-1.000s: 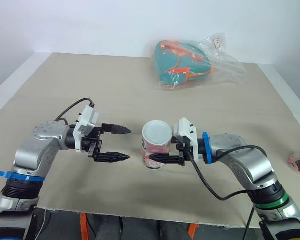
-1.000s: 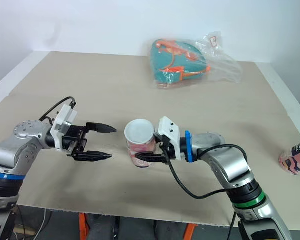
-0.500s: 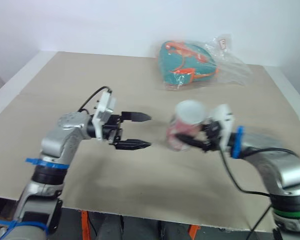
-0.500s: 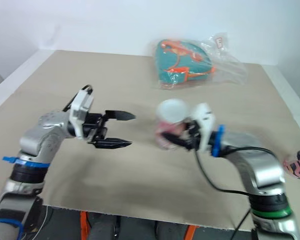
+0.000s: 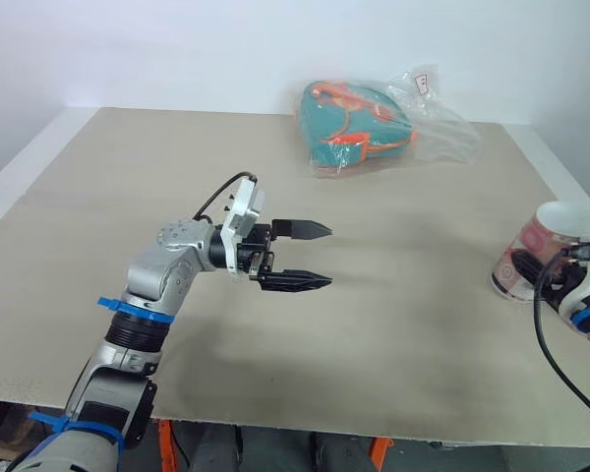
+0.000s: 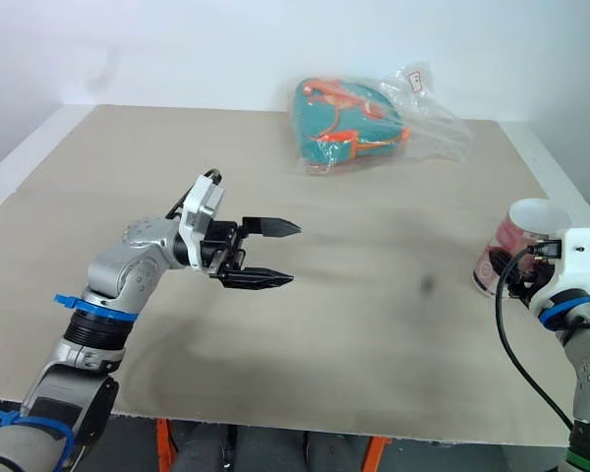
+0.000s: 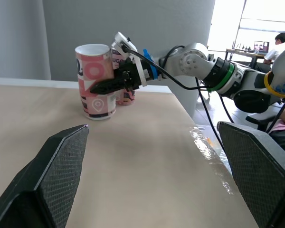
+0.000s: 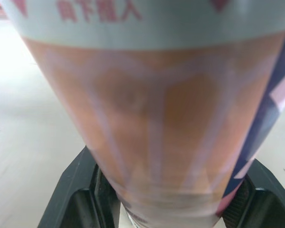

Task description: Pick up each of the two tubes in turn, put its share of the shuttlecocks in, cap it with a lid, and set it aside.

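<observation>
Holding a white-capped tube (image 5: 536, 251) at the right edge of the counter (image 5: 423, 324).
Clamped around its lower half by the right claw (image 7: 102, 87), cap up, leaning slightly, apparently with its base on the counter, though hard to confirm. Just behind it, a second tube (image 7: 127, 95), also pink. Over mid-counter, well apart from both, the left claw (image 5: 324, 257), fingers spread wide with nothing between them. At the far edge, a teal-and-orange bag (image 5: 359, 123) in clear plastic.
</observation>
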